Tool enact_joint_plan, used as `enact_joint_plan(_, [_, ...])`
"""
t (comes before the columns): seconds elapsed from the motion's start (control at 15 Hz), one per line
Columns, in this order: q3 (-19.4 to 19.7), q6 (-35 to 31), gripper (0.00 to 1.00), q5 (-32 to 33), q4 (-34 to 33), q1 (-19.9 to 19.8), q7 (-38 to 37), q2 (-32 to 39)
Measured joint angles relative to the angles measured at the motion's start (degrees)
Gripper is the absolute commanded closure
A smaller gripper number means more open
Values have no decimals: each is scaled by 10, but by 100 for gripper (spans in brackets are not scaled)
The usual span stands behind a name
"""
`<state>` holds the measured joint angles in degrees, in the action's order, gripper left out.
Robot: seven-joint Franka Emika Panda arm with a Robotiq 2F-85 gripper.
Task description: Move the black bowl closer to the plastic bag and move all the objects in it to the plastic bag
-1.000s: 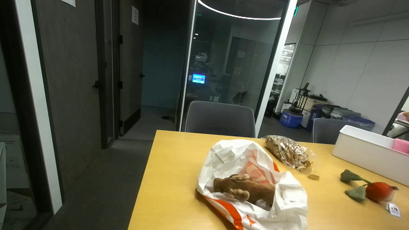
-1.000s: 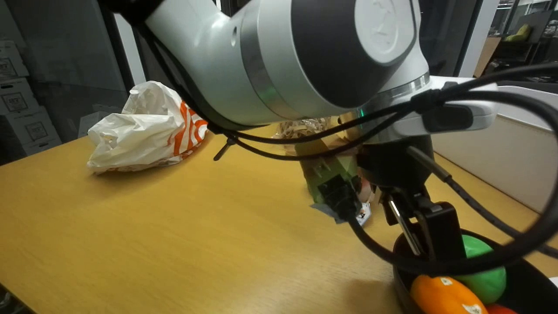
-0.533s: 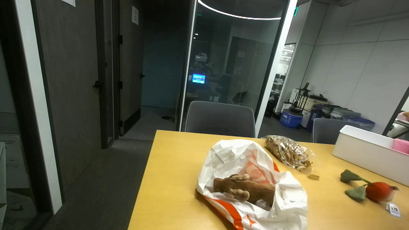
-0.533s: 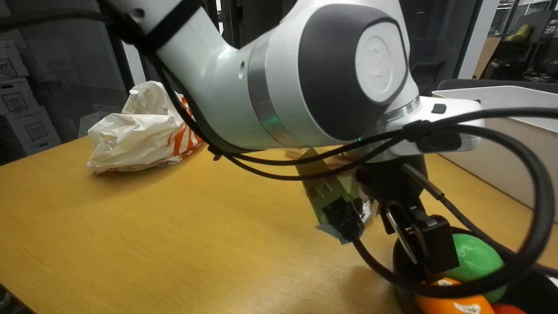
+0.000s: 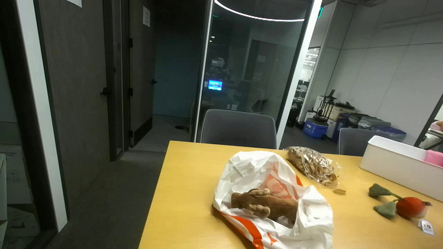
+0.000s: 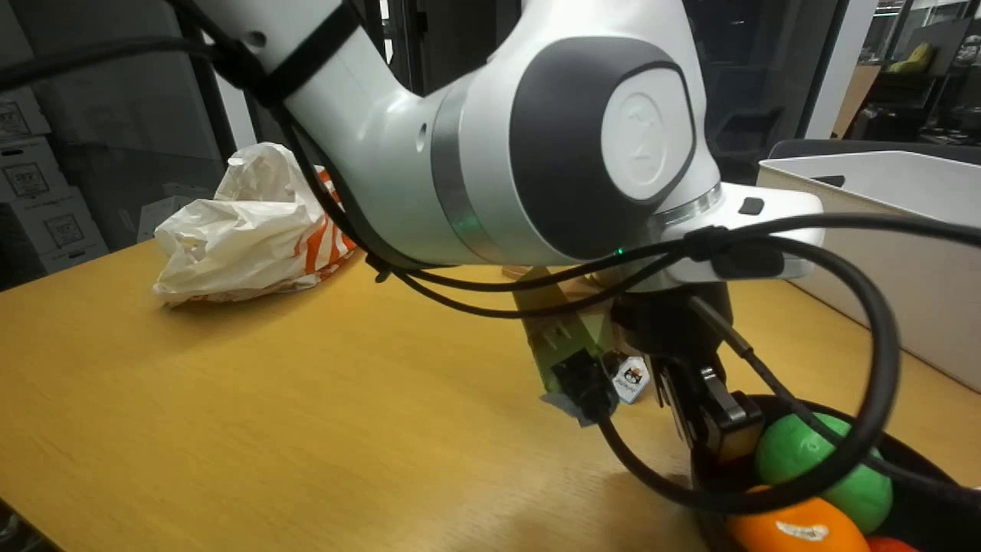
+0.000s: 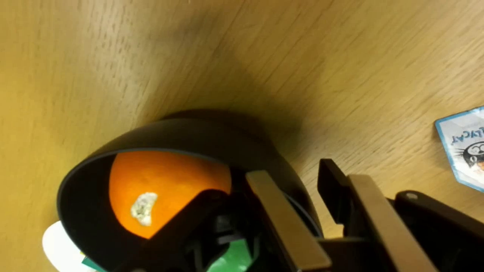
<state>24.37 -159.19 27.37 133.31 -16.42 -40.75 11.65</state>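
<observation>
The end effector (image 7: 312, 192) stood with its fingers apart, straddling the rim of the black bowl (image 7: 234, 141), one inside the wall and the other outside. In the bowl I could see a round orange object (image 7: 162, 185), a round green object (image 6: 795, 451) and something red (image 6: 889, 544). The white plastic bag (image 6: 230, 245) sat well apart on the same table (image 6: 368, 399), a brown plush toy (image 5: 277, 205) lying in its opening.

In exterior view: dark floor (image 5: 112, 193), 8 o'clock; glass partition (image 5: 256, 65), 1 o'clock, curved light strip (image 5: 259, 18) near top; pale wall (image 5: 384, 52), 2 o'clock; grey chair (image 5: 354, 140), 3 o'clock.
</observation>
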Motion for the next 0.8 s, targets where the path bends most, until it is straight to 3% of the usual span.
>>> enact_joint_plan(0.2, [-1, 0, 96, -31, 0, 2, 23, 1])
enact_joint_plan(0.4, [-6, 2, 93, -88, 0, 2, 82, -8])
enact_joint_plan(0.6, [-32, 27, 93, -205, 5, -1, 190, -30])
enact_joint_plan(0.8, [-62, 105, 93, -314, 8, -2, 294, -70])
